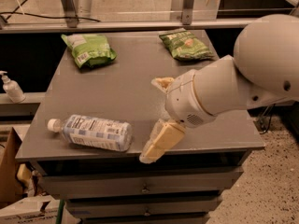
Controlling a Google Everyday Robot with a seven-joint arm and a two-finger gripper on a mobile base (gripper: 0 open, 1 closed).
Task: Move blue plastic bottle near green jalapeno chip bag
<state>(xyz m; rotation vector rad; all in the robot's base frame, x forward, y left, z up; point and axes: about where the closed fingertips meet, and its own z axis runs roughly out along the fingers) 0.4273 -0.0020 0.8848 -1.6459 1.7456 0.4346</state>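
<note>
A big grey table (131,78) takes up most of what I see. A fat white robot arm (243,73) hangs over its front right part.

The blue plastic bottle (96,132) lies on its side near the front left corner of the table. Its white cap points left, and its long side runs along the front edge. The green jalapeno chip bag (187,44) lies at the back right, well apart from the bottle. A brighter green bag (88,49) lies at the back left.

The end effector (154,119) sits at the tip of the arm, over the front of the table. Its two tan fingers (163,139) are spread wide and hold nothing.

From where I stand, the bottle lies to the left of the end effector, with its flat bottom end near the lower finger. I think the end effector must go left and come down across the bottle's thin middle.

A small white pump bottle (10,87) stands off the table on the left.
</note>
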